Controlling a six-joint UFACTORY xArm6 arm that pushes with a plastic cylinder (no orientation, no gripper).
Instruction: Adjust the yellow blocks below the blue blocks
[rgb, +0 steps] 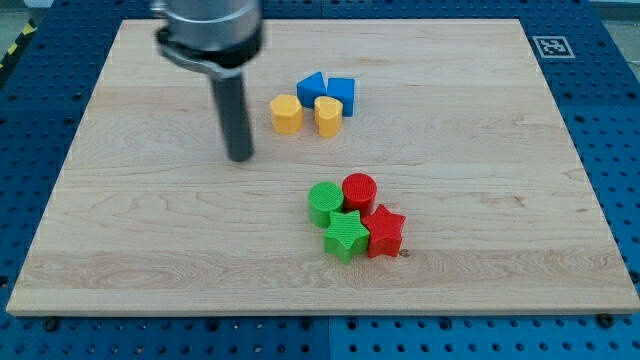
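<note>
Rod, no pincer to report: my tip (240, 157) rests left of the yellow hexagon (286, 115) and yellow block (327, 116), blue blocks (327, 91) just above them

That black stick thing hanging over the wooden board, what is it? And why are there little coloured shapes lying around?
The black stick is the end of a robot arm. It has no hand and holds nothing; it only pushes things with my tip, which rests on the wooden board. There is just one picture, taken from one camera looking down at the board.

The little shapes are toy blocks. Near the view's top sit two blue blocks side by side, with a yellow hexagon block and a second yellow block right below them. Lower down is a huddle of four: a green block, a red cylinder, a green star and a red star.

My tip stands to the left of the yellow blocks, not touching any block.
</note>
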